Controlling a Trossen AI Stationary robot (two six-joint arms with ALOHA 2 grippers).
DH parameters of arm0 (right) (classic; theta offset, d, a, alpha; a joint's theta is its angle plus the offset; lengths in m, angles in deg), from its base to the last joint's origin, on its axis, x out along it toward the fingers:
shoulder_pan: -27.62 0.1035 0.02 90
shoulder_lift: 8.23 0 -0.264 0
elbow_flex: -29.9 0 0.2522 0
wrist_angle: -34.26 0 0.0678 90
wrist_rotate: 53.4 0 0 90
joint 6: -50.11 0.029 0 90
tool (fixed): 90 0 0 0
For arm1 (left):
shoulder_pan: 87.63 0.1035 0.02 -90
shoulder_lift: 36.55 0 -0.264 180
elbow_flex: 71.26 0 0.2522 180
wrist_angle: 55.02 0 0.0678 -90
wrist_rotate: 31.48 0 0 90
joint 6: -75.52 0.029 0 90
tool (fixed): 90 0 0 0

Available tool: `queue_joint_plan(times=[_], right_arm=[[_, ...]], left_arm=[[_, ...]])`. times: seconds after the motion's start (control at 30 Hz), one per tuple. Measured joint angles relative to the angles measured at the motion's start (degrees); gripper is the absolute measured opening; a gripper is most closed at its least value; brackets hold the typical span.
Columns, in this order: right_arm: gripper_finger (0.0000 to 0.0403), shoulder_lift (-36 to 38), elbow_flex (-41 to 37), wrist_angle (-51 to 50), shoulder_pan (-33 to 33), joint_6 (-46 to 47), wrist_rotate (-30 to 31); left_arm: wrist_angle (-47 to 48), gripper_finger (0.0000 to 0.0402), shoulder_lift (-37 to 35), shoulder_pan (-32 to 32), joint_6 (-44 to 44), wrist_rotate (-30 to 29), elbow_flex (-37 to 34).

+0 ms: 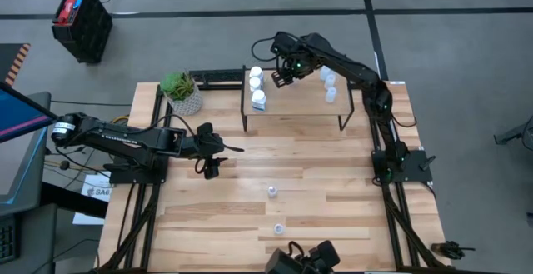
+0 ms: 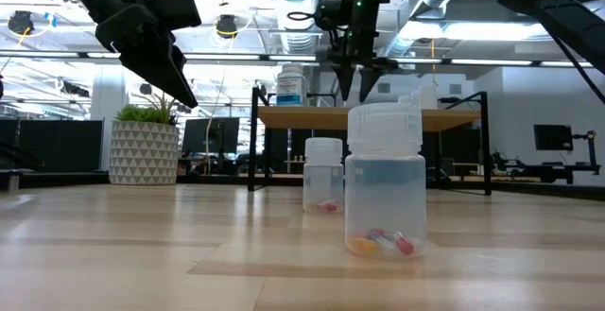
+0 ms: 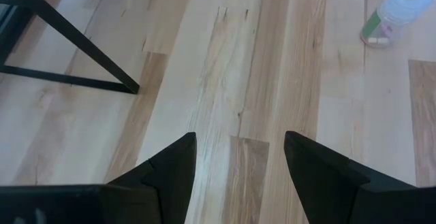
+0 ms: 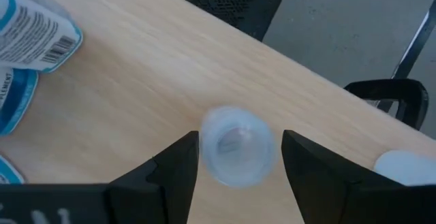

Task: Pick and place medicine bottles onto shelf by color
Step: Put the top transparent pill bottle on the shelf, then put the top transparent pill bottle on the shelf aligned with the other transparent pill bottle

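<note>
The shelf (image 1: 296, 107) stands at the table's far side. Three white medicine bottles (image 1: 256, 87) stand at its left end and three translucent ones (image 1: 330, 83) at its right end. My right gripper (image 4: 238, 139) hangs open over the shelf top, pointing down, its fingers on either side of a translucent bottle (image 4: 237, 148) that stands on the top; narrow gaps show on both sides. Two more translucent bottles (image 1: 271, 191) (image 1: 279, 228) stand upright on the table. My left gripper (image 3: 238, 142) hovers open and empty over the table's left part (image 1: 223, 151).
A potted plant (image 1: 183, 93) in a white patterned pot stands at the far left corner, beside the shelf. The shelf's black legs (image 3: 75, 37) are near my left gripper. A black crate (image 1: 82, 22) sits on the floor beyond the table. Bare planks lie between the shelf and the two loose bottles.
</note>
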Motion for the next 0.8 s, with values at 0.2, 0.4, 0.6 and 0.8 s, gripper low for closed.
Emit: queue_joint_plan(times=[0.2, 0.4, 0.6, 0.8], right_arm=[[0.023, 0.1, 2.9, -0.8, -0.4, -0.6, 0.0], [0.023, 1.7, 3.4, 0.3, -0.4, -0.8, 0.0], [0.023, 3.6, 3.2, -1.7, 0.4, -2.0, -1.0], [0.023, 6.0, 3.2, -2.0, 4.7, -5.8, -4.4]], left_arm=[[0.0, 0.021, 0.0, 0.0, 0.0, 0.0, 0.0], [0.0, 0.021, 0.0, 0.0, 0.0, 0.0, 0.0], [0.0, 0.021, 0.0, 0.0, 0.0, 0.0, 0.0], [0.0, 0.021, 0.0, 0.0, 0.4, 0.0, 0.0]])
